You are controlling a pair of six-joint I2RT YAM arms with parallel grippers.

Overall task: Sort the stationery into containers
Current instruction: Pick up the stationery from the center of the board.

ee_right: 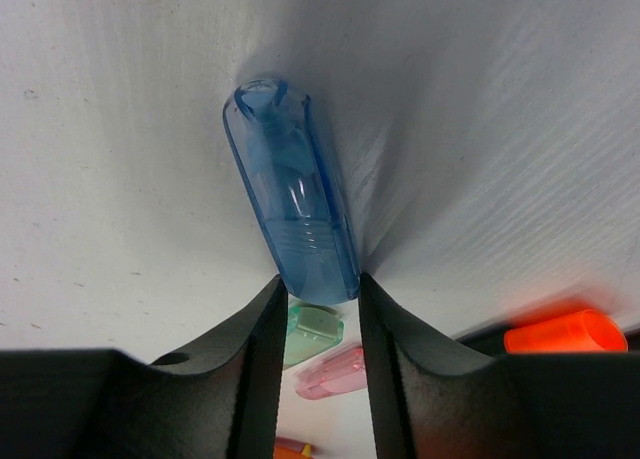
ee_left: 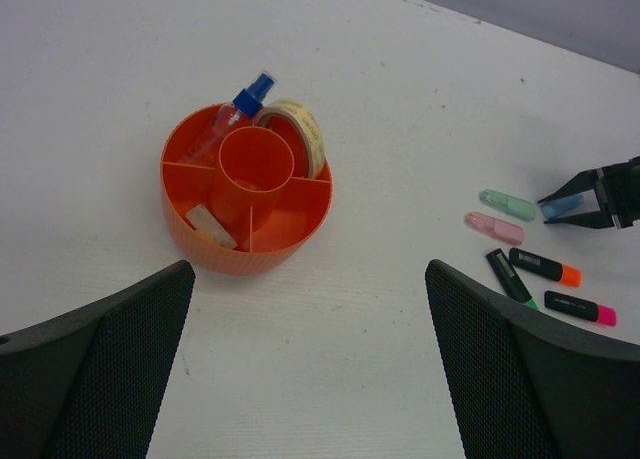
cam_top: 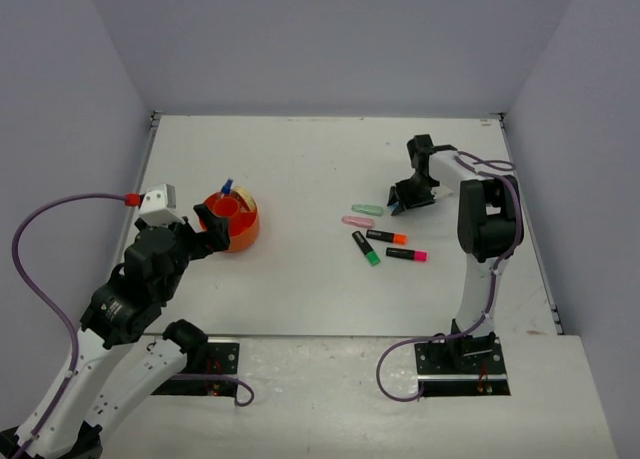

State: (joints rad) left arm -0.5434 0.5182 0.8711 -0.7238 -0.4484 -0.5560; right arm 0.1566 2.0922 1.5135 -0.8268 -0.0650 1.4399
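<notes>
My right gripper has both fingertips pressed on the near end of a clear blue bar, at the table's right. To its left lie a green bar and a pink bar. Three black highlighters lie nearby, with green, orange and pink ends. The orange tub holds a blue-capped bottle, a band ring and a tan cube. My left gripper hangs open just in front of the tub with nothing between its fingers.
Grey walls close the table in at the back and on both sides. A purple cable loops off each arm, and the arm bases sit at the near edge.
</notes>
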